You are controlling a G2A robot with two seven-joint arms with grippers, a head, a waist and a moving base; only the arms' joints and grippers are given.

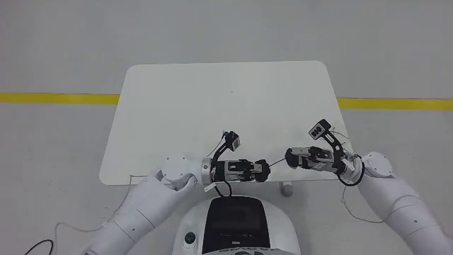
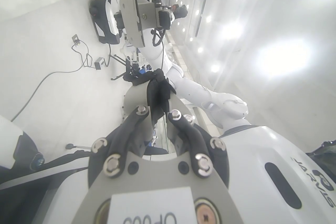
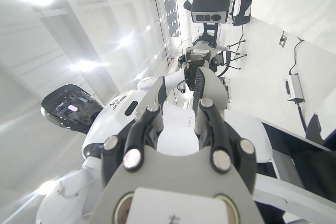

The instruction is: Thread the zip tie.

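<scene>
Seen from above, the two grippers are held tip to tip over the near edge of the white table (image 1: 212,99), at about 6 o'clock of its top. The left gripper (image 1: 263,171) lies at 8 o'clock from the right gripper (image 1: 289,158), and only a small gap is left between them. This gap is bridged by the zip tie (image 1: 277,161), a thin dark strip raised above the table and slanted a little toward 2 o'clock. The fingers of the left gripper are pressed together on one end of the strip, which the left wrist view shows as a dark piece clamped between the pads. The right gripper's fingers are still partly open and closing, and the other end of the strip reaches their tips. The near edge is just beside both grippers, and the rounded corner at 4 o'clock is near the right arm. The far edge at 12 o'clock and the side edge at 9 o'clock are well apart from them, with the broad white top between.
</scene>
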